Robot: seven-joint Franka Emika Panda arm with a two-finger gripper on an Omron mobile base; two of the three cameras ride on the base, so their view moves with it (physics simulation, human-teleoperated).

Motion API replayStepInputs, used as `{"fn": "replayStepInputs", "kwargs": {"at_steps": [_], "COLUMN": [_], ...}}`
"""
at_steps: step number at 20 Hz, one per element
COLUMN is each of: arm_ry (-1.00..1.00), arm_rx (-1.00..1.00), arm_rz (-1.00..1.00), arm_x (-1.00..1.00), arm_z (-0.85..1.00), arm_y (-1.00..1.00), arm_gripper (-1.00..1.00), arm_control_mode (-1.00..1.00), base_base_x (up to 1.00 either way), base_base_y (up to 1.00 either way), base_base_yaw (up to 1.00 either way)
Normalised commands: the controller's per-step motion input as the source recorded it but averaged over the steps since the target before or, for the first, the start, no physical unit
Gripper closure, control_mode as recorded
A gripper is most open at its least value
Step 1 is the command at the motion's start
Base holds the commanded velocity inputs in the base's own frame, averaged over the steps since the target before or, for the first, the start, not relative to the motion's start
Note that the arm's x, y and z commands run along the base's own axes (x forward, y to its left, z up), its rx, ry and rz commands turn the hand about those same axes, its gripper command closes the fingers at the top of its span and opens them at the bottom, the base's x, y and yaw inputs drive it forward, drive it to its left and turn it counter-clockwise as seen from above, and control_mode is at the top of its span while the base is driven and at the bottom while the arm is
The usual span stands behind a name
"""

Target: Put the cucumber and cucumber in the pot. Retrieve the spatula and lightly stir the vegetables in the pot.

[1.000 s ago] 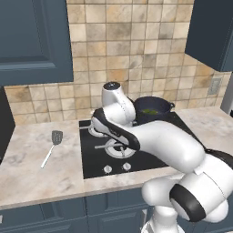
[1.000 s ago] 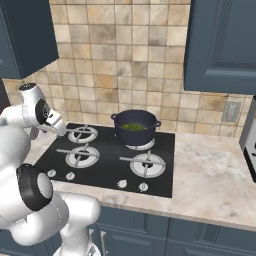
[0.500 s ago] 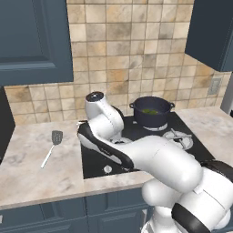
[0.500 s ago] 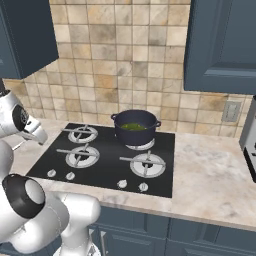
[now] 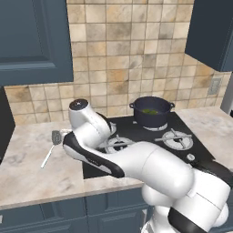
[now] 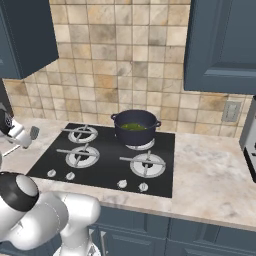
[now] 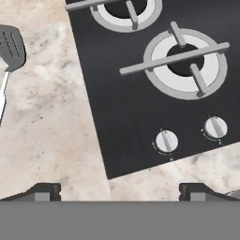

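I see the spatula [image 5: 53, 143] lying flat on the marble counter [image 5: 27, 173], left of the black stovetop [image 6: 110, 160]: a small grey slotted head at the far end, a thin pale handle running toward the near edge. The gripper [image 7: 119, 190] hovers over the stovetop's near left corner, fingers spread wide, holding nothing. The navy pot [image 6: 135, 126] sits on the far right burner (something green inside, too small to make out).
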Motion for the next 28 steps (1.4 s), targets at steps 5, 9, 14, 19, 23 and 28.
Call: {"fn": "replayStepInputs", "kwargs": {"at_steps": [5,9,14,19,23,28], "arm_ry": [0.01,0.01,0.0,0.0,0.0,0.0], "arm_rx": [0.03,0.09,0.11,0.09,0.0,0.0], "arm_rz": [0.0,0.0,0.0,0.0,0.0,0.0], "arm_x": [0.1,0.13,0.1,0.13,0.08,0.18], "arm_z": [-0.15,-0.23,-0.24,-0.27,-0.31,-0.15], "arm_y": [0.57,0.51,0.48,0.39,0.5,0.26], "arm_gripper": [-1.0,-1.0,-1.0,-1.0,-1.0,-1.0], "arm_control_mode": [-1.0,-1.0,-1.0,-1.0,-1.0,-1.0], "base_base_x": [0.0,0.0,0.0,0.0,0.0,0.0], "base_base_y": [0.0,0.0,0.0,0.0,0.0,0.0], "base_base_yaw": [0.0,0.0,0.0,0.0,0.0,0.0]}}
